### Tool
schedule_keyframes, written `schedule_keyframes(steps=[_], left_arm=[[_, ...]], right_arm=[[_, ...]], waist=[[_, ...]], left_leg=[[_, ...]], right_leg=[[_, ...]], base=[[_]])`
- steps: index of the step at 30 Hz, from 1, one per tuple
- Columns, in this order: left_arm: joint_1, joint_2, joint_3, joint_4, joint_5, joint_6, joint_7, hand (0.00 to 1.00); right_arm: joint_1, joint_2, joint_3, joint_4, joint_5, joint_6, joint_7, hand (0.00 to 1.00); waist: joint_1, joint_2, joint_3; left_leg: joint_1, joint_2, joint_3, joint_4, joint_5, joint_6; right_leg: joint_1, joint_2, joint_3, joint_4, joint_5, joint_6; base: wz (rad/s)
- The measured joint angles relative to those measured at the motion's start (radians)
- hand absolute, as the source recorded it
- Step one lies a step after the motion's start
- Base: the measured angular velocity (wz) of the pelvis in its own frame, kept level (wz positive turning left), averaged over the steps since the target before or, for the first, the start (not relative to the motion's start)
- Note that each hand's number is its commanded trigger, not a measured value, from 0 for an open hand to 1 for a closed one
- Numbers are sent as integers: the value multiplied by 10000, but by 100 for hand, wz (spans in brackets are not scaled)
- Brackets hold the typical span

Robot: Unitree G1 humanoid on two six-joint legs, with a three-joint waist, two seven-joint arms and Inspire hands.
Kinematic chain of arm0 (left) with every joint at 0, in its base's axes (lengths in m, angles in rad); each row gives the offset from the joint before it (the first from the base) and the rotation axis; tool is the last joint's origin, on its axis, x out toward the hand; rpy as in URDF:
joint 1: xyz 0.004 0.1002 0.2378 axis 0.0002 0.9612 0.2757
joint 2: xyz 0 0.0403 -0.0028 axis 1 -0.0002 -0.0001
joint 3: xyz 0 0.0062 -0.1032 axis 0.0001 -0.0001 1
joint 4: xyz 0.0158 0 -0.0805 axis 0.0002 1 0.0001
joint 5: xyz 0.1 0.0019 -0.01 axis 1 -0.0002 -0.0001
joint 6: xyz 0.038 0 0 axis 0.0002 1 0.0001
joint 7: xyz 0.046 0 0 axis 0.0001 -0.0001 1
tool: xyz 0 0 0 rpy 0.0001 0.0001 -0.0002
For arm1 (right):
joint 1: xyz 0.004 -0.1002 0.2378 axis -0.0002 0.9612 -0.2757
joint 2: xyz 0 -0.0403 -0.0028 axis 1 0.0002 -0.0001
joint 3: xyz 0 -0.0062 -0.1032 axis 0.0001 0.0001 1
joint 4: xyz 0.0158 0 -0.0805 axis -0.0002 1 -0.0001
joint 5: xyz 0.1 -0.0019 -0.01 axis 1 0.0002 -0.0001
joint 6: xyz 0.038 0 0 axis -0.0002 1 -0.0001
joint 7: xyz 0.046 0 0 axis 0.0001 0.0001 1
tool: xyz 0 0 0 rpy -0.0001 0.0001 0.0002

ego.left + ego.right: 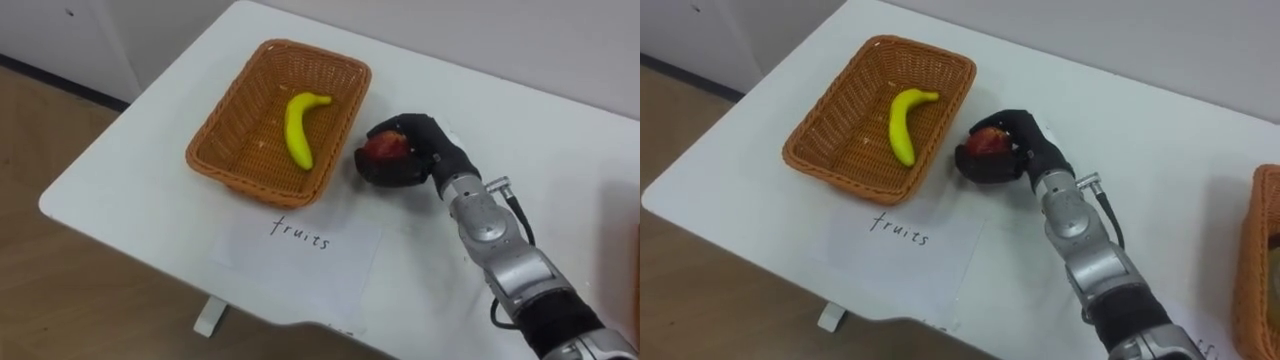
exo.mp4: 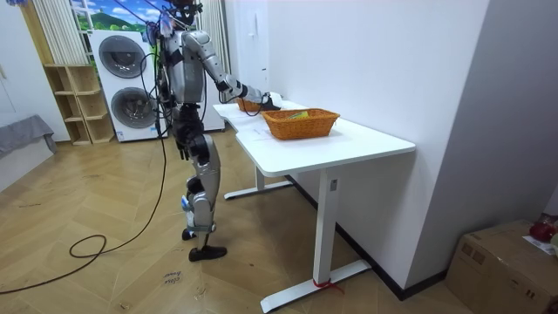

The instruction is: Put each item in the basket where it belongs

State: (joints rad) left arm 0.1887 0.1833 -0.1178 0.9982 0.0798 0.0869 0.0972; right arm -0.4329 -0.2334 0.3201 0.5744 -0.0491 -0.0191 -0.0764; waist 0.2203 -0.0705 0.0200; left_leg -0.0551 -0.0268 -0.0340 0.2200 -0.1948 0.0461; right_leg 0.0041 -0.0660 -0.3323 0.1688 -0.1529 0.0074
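Apple (image 1: 386,146) being grasped: the robot is standing at the edge of the white table (image 1: 140,190), reaching its right arm out over the top, while its left hand (image 2: 184,144) is hanging by its hip in the room view. Fruit basket (image 1: 228,120), woven wicker, is sitting near the table's far left corner, and a paper label sheet (image 1: 300,250) is lying flat just in front of it, presumably marking it as the drop point. Second wicker basket (image 1: 1260,260) is standing well apart at the right, likely waiting for the office supplies. Right hand (image 1: 425,150) is curling its fingers and thumb round the apple from the side, so the fruit is being gripped firmly enough to be carried. Banana (image 1: 298,128) is lying inside the fruit basket, already sorted. The apple, red, is being held just beside the basket's right rim and outside it; whether it is resting on the tabletop or being kept slightly clear cannot be told. Judged next step: lifting it over the rim and releasing it beside the banana
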Motion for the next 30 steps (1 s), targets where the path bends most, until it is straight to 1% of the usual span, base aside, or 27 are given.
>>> schedule_keyframes(steps=[6,7,9,10,13,14,15,16,20,22,25,30], left_arm=[[175,-4,103,2,13,7,-21,0],[234,-12,196,1,13,15,-33,0],[273,-24,235,1,13,40,-41,0],[306,-30,247,-9,16,92,-40,0],[416,-45,278,1,31,159,-34,0],[442,-61,294,-2,56,162,-25,0],[444,-74,307,-1,129,165,-22,0],[446,-102,367,5,289,166,-20,0],[481,-141,473,24,692,259,-18,0],[449,-150,488,24,692,290,-18,0],[433,-175,613,26,700,295,-22,0],[386,-173,740,25,699,286,-123,0]], right_arm=[[3,-24,-27,-291,12,18,157,100],[5,-33,-66,-458,-5,30,157,100],[12,-50,-214,-645,-19,32,142,100],[65,-86,-263,-781,-112,41,140,100],[78,-110,-275,-905,-289,51,156,100],[159,-144,-275,-1020,-287,89,163,100],[236,-188,-277,-1159,-289,110,171,100],[322,-258,-300,-1456,-321,119,264,100],[363,-285,-501,-1995,-498,159,360,100],[412,-286,-689,-2072,-655,160,359,100],[431,-287,-843,-2076,-927,169,359,100],[431,-288,-1150,-2102,-975,169,363,100]], waist=[[-204,-11,-23],[-247,-13,-47],[-293,-1,-43],[-334,4,-83],[-425,11,-88],[-443,19,-136],[-444,22,-152],[-482,29,-157],[-583,45,-159],[-574,42,-169],[-615,50,-164],[-654,55,-162]], left_leg=[[161,-14,1,20,0,1],[210,-13,3,13,-1,1],[310,-13,9,0,-1,1],[343,-13,3,0,-1,2],[481,-7,9,-21,-2,2],[501,2,8,-78,-3,2],[504,2,10,-97,-3,2],[506,-1,7,-134,-3,2],[683,-1,21,-149,-2,3],[810,-1,32,-155,-2,3],[948,-5,34,-193,-2,3],[1011,-5,42,-219,-1,5]], right_leg=[[167,1,-4,1,-2,2],[204,-1,6,5,-3,4],[302,-2,8,-5,-4,6],[342,-2,8,6,-6,10],[463,2,62,7,-6,10],[476,21,89,22,-6,10],[476,35,104,25,-6,10],[479,42,131,28,-6,10],[639,78,246,19,-5,9],[716,82,283,20,-5,9],[834,82,297,16,-6,11],[870,84,320,16,-8,13]], base=[[0],[0],[0],[0],[-1],[-4],[-5],[-3],[-2],[0],[0],[0]])
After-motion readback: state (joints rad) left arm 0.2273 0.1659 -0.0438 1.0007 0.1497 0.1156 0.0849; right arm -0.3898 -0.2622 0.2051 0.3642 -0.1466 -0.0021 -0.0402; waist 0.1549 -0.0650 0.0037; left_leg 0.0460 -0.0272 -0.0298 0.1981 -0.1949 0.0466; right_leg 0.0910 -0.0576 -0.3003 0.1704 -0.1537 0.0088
